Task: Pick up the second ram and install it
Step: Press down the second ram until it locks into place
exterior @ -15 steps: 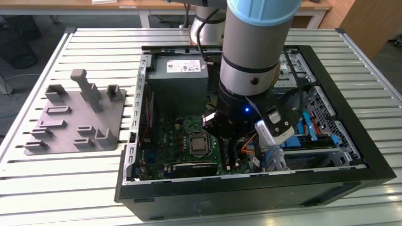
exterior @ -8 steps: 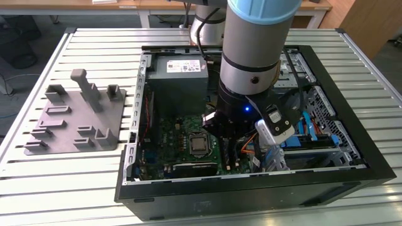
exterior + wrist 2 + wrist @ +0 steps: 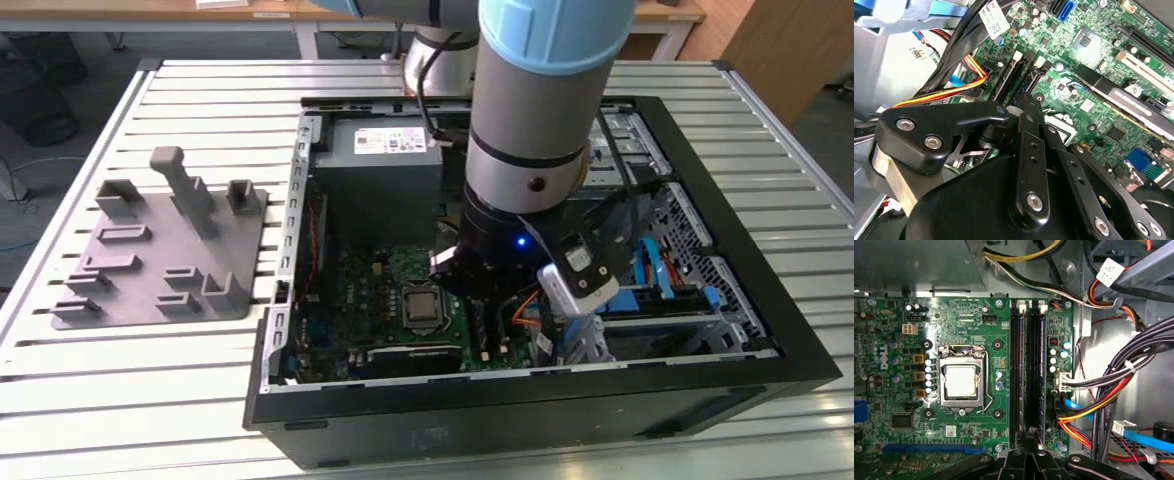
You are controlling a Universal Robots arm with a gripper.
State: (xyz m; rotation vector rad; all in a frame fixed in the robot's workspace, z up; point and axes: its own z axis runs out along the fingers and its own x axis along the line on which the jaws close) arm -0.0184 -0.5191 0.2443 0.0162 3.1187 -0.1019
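gripper [image 3: 1026, 450] low over motherboard [image 3: 969, 320], second ram [image 3: 1041, 370] in slot

slots [image 3: 1026, 375] open above | cables [image 3: 1114, 385] crowd beside (bundled)

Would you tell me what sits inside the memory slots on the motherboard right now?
In the first wrist view, RAM sticks stand in the slots beside the CPU socket. The claw covers their near ends.
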